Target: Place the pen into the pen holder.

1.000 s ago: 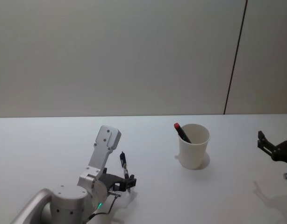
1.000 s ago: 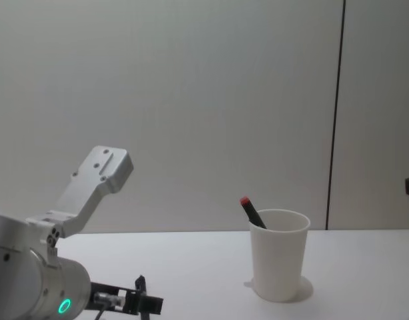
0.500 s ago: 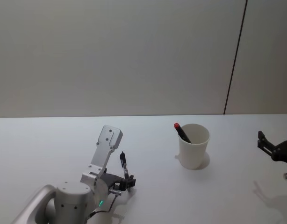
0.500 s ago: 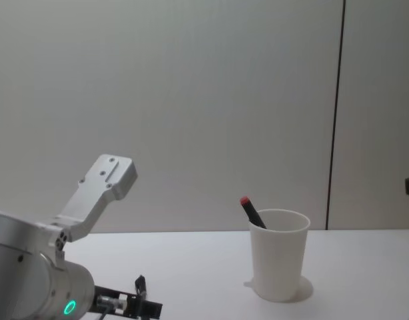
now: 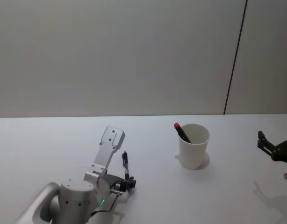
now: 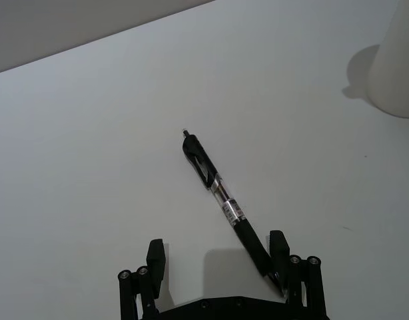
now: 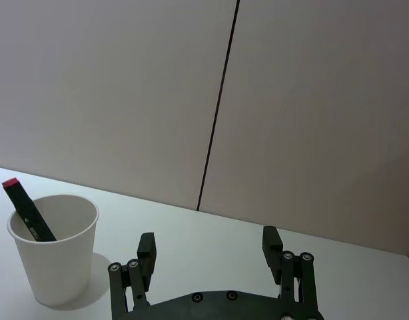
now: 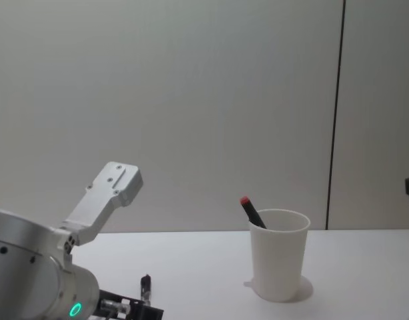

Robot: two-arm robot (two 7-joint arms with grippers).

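A black pen (image 6: 221,200) with a clear middle lies flat on the white table, also seen as the pen (image 5: 125,165) in the head view. My left gripper (image 6: 216,257) is low over the table and open, its fingers wide apart. The pen's near end rests against one finger (image 6: 278,250), and nothing is clamped. The pen holder (image 5: 194,146) is a white paper cup standing upright to the right of the pen; the chest view shows this cup (image 8: 279,257) from the side. My right gripper (image 7: 209,241) hovers open at the far right (image 5: 273,148), apart from the cup.
A black marker with a red cap (image 5: 182,132) leans inside the cup, its top above the rim. The left arm's grey wrist link (image 8: 108,197) rises above the table at the left. Bare white table (image 5: 227,196) surrounds the cup.
My left arm has crept slightly forward and to the right, its wrist link shifting with it. The pen stays on the table. The right gripper and the cup have not moved.
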